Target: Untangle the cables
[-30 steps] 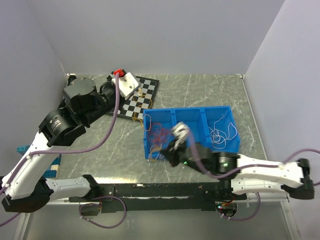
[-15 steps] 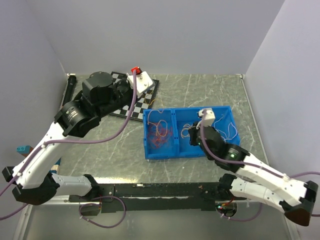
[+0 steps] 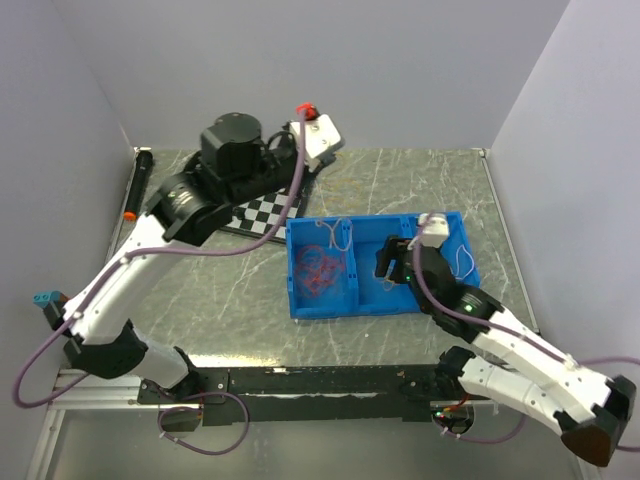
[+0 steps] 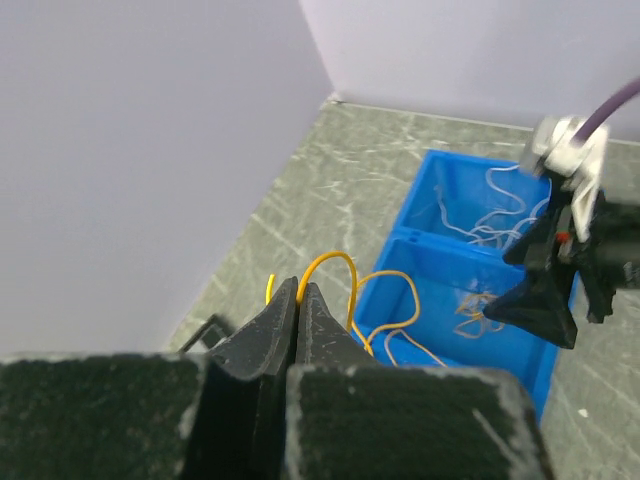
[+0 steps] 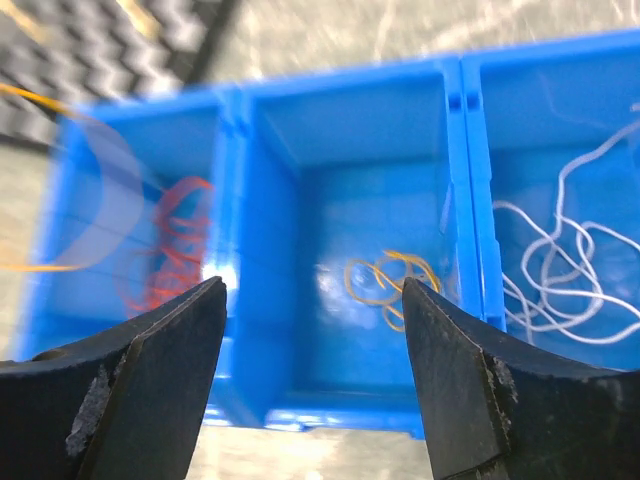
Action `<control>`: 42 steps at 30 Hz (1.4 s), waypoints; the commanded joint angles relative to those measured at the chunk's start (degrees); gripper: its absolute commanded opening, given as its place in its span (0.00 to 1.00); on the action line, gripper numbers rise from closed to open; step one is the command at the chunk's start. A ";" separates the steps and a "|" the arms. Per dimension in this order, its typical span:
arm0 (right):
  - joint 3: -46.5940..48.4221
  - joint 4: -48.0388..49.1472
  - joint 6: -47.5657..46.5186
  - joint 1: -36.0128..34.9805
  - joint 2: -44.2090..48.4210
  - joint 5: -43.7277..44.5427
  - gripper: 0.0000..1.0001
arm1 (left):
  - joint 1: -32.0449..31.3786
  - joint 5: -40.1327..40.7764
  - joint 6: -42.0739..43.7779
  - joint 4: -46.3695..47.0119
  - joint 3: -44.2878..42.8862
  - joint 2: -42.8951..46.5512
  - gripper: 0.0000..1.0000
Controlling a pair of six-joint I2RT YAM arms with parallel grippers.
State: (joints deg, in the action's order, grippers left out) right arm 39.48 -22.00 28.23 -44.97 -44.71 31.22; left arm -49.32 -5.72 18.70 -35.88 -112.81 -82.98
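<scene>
The cables lie sorted in a blue three-part bin (image 3: 345, 306): red ones (image 3: 320, 270) on the left, a small yellow-orange coil (image 5: 390, 282) in the middle, white ones (image 5: 572, 268) on the right. My left gripper (image 4: 300, 292) is raised high near the back wall, shut on a thin yellow cable (image 4: 347, 290) that arches from its tips down toward the bin (image 4: 425, 238). Over the middle compartment my right gripper (image 5: 312, 285) hangs open, with nothing between its fingers and the coil lying below it. The same gripper (image 3: 392, 262) sits over the bin in the top view.
A black-and-white checkerboard (image 3: 262, 212) lies behind the bin's left end. A black rod with an orange tip (image 3: 135, 185) lies along the left wall. A teal block (image 3: 45, 298) sits at the left edge. Walls close in the left, back and right.
My right gripper moved from the left compartment to the middle one and opened, leaving the yellow-orange coil there. The left arm swung right and toward the back wall, still gripping its cable.
</scene>
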 commanded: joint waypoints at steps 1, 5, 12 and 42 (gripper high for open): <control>3.31 0.30 3.49 0.41 9.79 1.99 0.78 | -2.00 -3.07 -2.79 4.49 -0.74 -3.85 0.01; 6.04 -5.06 4.56 0.41 16.48 6.04 0.78 | -3.50 -3.95 -4.11 7.48 0.40 -7.54 0.01; 10.17 -12.18 4.99 0.41 21.50 10.43 0.78 | -4.12 -1.33 -4.72 12.23 4.44 -14.39 0.01; 16.06 -13.33 2.97 0.41 14.83 8.51 0.86 | 9.13 2.31 -20.43 -6.06 5.91 -9.41 0.96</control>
State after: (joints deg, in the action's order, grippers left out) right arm 53.30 -36.05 32.12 -44.95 -28.40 40.75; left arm -48.16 -3.20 4.75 -42.89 -113.12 -97.17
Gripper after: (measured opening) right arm 0.854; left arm 0.966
